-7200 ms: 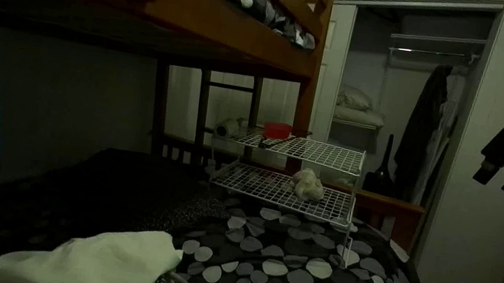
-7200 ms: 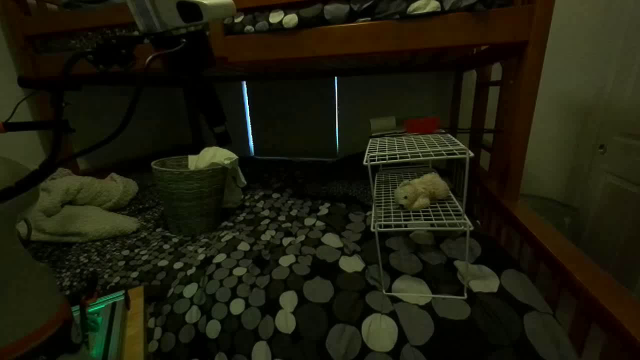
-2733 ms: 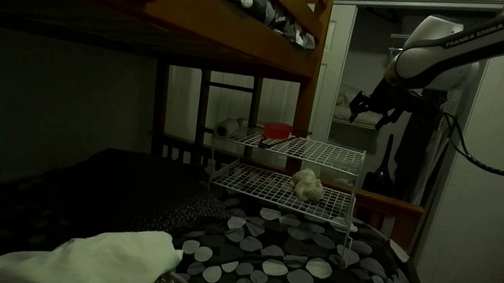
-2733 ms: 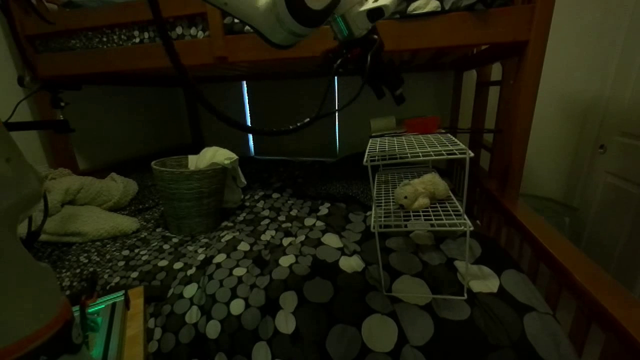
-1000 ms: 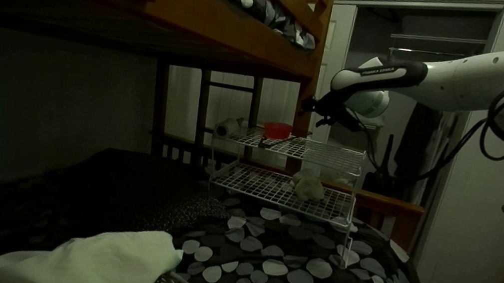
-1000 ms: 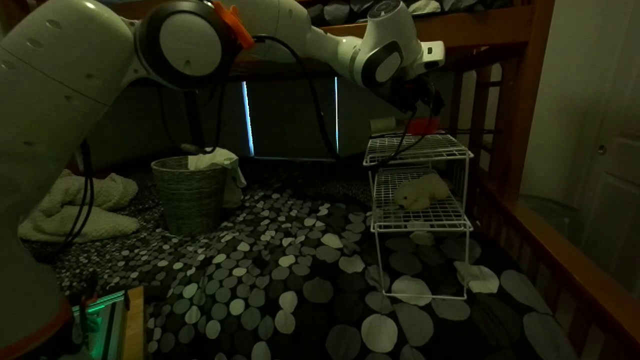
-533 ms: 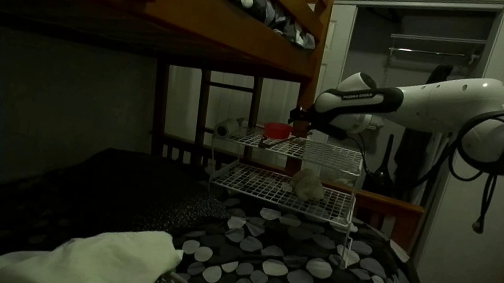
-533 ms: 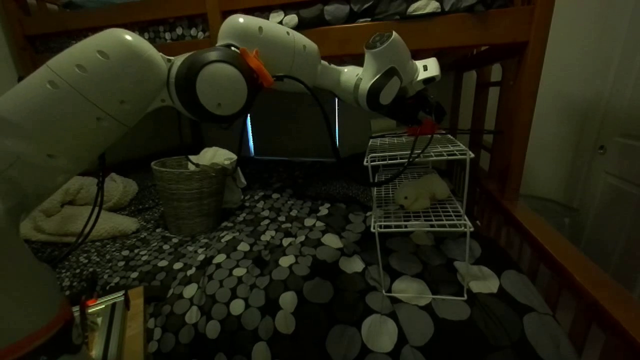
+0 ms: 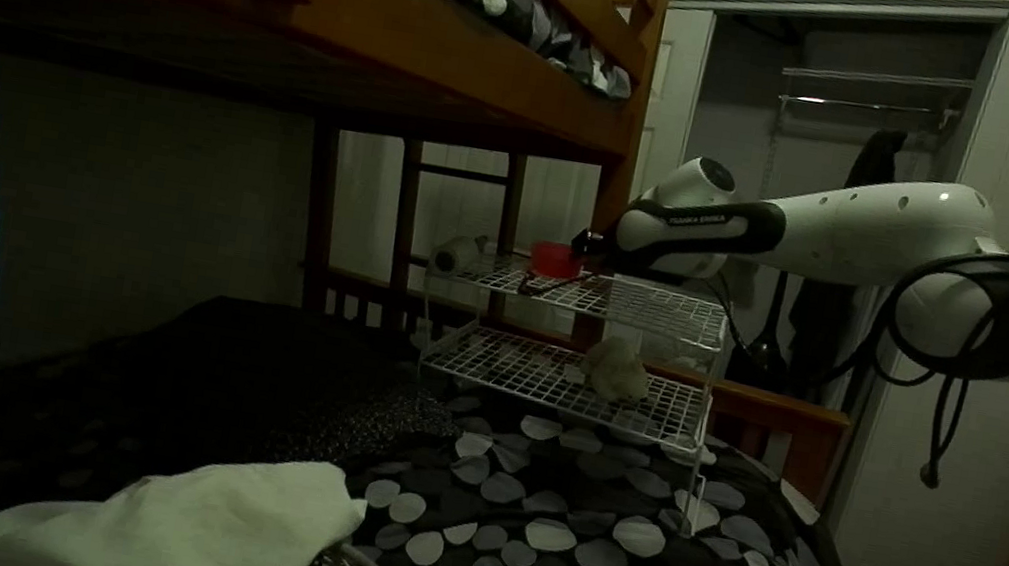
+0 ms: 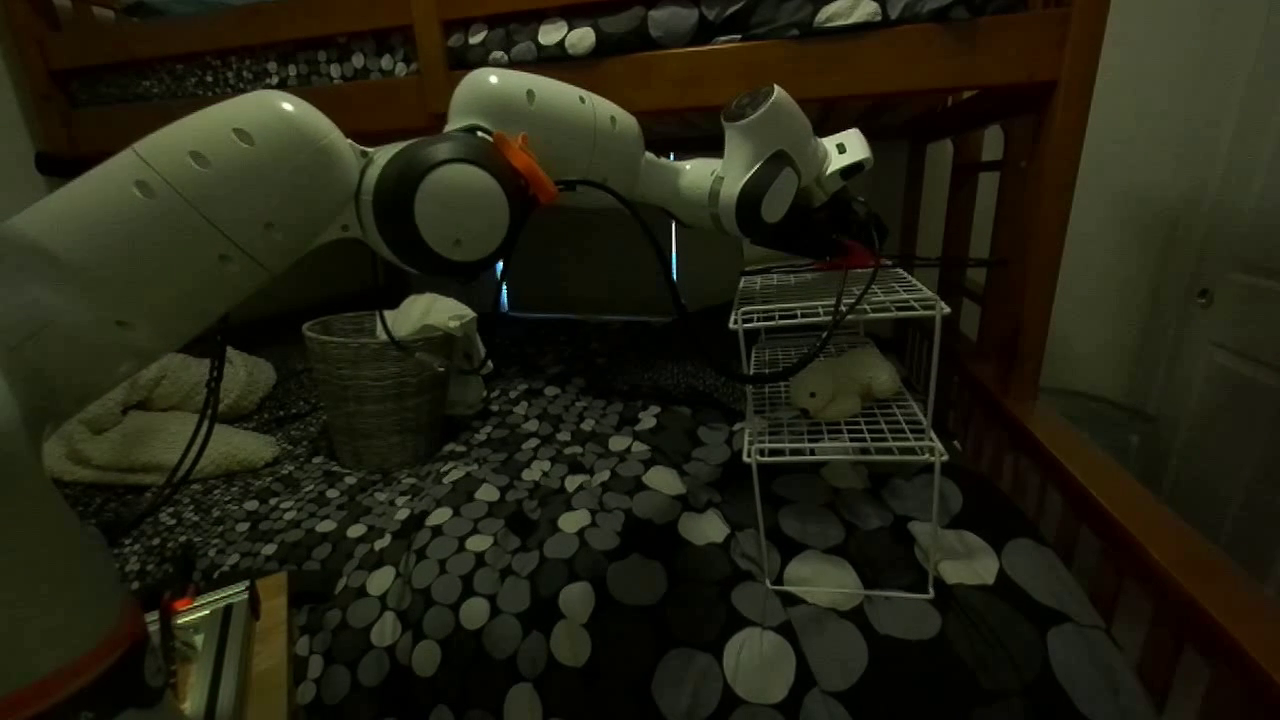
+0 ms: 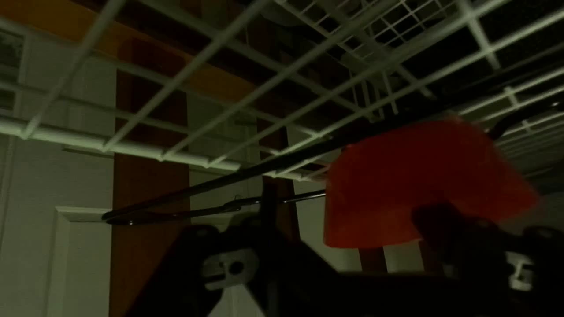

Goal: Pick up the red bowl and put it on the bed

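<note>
1. In an exterior view, the red bowl sits by the far edge of the tabletop.
2. Your gripper is spread wide.
3. The bowl lies ahead, toward the finger partly hiding it; probably shift that way.

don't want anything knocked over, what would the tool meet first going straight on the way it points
Probably the red bowl: in the wrist view, one finger of the open tool overlaps it, though depth is unclear.
</note>
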